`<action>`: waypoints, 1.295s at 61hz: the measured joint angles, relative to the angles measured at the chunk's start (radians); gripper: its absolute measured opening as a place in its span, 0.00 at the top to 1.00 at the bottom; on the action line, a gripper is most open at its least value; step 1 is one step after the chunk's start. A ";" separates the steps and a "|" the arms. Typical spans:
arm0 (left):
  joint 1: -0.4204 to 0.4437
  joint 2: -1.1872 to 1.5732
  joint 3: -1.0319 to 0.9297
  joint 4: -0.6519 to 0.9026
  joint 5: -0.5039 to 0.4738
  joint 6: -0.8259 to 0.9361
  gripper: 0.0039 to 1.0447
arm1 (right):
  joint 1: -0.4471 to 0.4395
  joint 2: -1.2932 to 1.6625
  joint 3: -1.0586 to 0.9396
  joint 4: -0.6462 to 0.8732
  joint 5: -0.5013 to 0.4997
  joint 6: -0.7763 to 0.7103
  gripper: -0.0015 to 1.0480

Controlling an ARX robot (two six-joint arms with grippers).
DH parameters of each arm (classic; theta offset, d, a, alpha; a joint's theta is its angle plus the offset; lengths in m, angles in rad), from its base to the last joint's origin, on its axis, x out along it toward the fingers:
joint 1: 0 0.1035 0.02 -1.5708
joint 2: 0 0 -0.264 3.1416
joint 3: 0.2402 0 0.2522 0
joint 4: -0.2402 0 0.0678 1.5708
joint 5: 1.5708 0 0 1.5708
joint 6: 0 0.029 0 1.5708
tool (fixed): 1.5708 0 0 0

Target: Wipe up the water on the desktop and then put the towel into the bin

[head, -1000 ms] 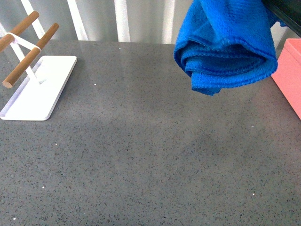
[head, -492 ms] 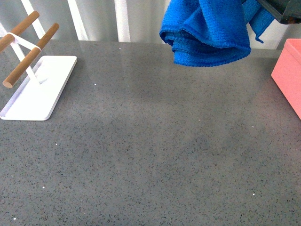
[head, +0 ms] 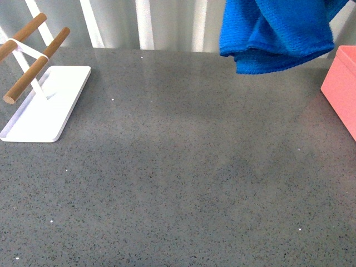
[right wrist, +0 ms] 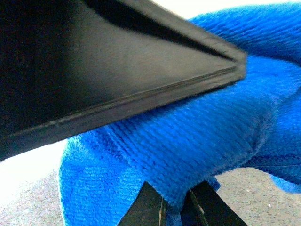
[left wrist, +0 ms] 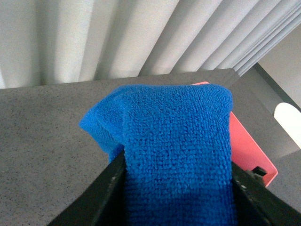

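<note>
The blue towel (head: pixel 275 33) is up in the air, above the far right part of the table (head: pixel 183 183). It touches nothing below it. The pink bin (head: pixel 342 86) sits at the right edge of the table, just beside the hanging towel and lower down.

In the left wrist view, the left hand (left wrist: pixel 176 188) has a thick bunch of towel filling the space between its two black fingers, but they are opening. In the right wrist view, the right hand (right wrist: pixel 176 207) has its tips almost together and pinches a small fold of the towel. So only the right hand seems to have hold of it, and the left is letting go.

I can see no puddle or wet patch on the table, so I think the wiping is done. The towel is lifted but not yet in the bin. What is left is to bring it over the bin and let it drop in.

The white tray (head: pixel 55 119) with wooden rods (head: pixel 36 65) stands near the far left corner.
</note>
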 joint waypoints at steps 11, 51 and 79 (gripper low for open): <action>0.116 -0.046 -0.073 0.012 0.035 -0.003 0.21 | -0.051 -0.043 0.012 -0.080 -0.002 -0.015 0.97; 0.565 -0.726 -0.776 0.044 0.176 0.272 0.14 | -0.132 -0.015 0.026 -0.266 0.046 -0.170 0.97; 0.620 -1.019 -1.174 0.417 -0.071 0.376 0.95 | -0.122 -0.004 0.023 -0.286 0.069 -0.201 0.97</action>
